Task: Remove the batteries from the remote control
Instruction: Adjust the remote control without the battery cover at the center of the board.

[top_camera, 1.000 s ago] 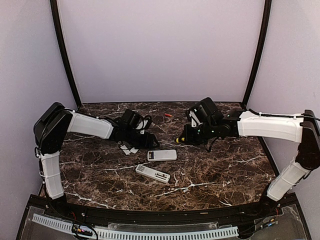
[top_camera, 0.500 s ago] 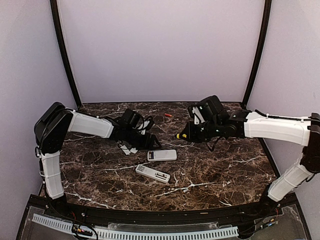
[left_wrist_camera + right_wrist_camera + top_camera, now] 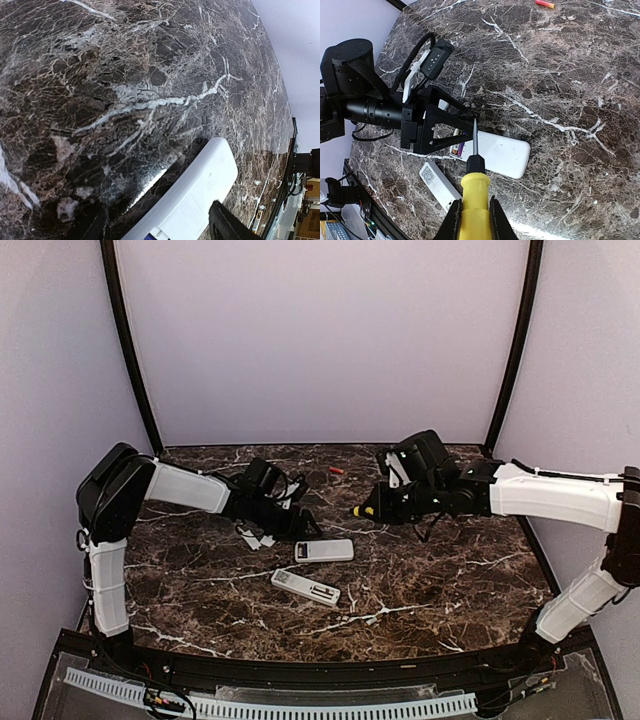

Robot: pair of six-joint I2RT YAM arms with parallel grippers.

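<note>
On the table (image 3: 450, 580) lie two remotes (image 3: 324, 550) (image 3: 306, 588), one battery (image 3: 336, 470); left gripper (image 3: 305, 528) released, right gripper (image 3: 473, 212) grasping screwdriver (image 3: 475, 182).

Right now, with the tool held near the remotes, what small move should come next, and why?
Probably close the left gripper on the far remote to steady it: its jaws stand open around that remote's end, while the right gripper holds the tool, tip short of it.

Reddish battery (image 3: 337, 470) lies loose — well beyond a white remote (image 3: 324, 550).
</note>
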